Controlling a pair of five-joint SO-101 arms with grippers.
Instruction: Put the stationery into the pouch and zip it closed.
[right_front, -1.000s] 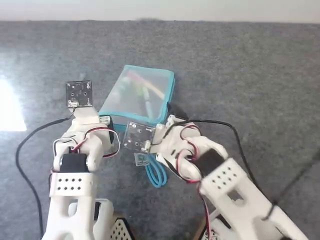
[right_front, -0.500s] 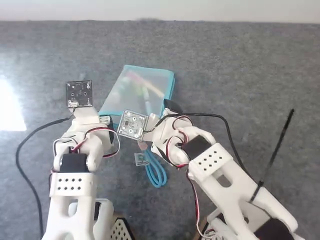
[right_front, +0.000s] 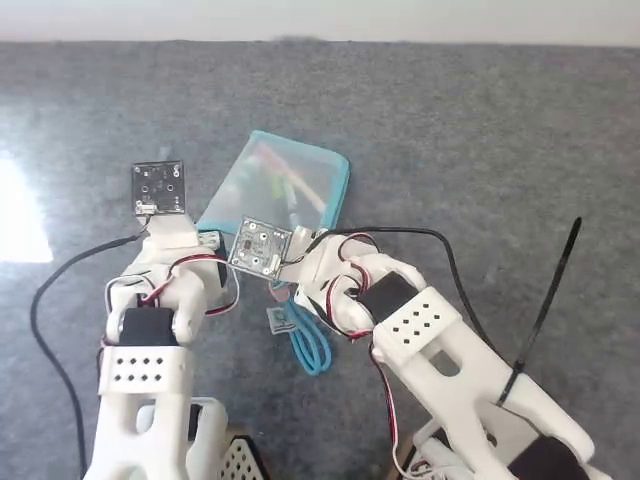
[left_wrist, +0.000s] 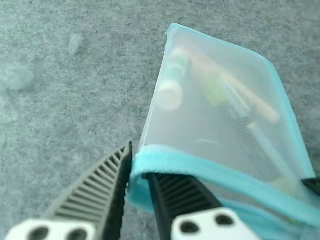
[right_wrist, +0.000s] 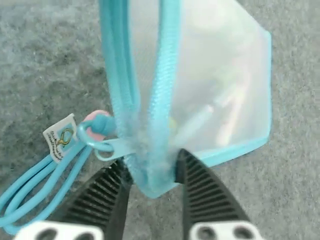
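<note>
The translucent pouch (right_front: 283, 187) with teal trim rests its far part on the grey, carpet-like table (right_front: 480, 150), just ahead of both arms, with its zipper edge held up off it and turned toward them. The stationery (left_wrist: 220, 97) is already inside and shows blurred through the plastic. There is a pale stick with a rounded white end (left_wrist: 171, 86) near one side seam, a yellow-green piece beside it, and a couple of slim pens lying slantwise across the middle, one with a ribbed grip (left_wrist: 244, 129). The left gripper (left_wrist: 138, 164) is pinched on the teal border at one near corner of the pouch, its ridged fingers pressed to either side of the fabric. The right gripper (right_wrist: 152, 167) is closed on the opposite end of that edge, its two black fingers squeezing the end where the teal zipper (right_wrist: 162, 75) runs out. The zipper pull (right_wrist: 112, 147) sticks out just beside one finger, outside the grip. A teal cord loop (right_front: 312, 350) hangs from the pull and trails back over the table between the arms, carrying a pink bead (right_wrist: 97, 120) and a small white tag (right_wrist: 61, 137). I cannot tell how far the zipper is drawn.
</note>
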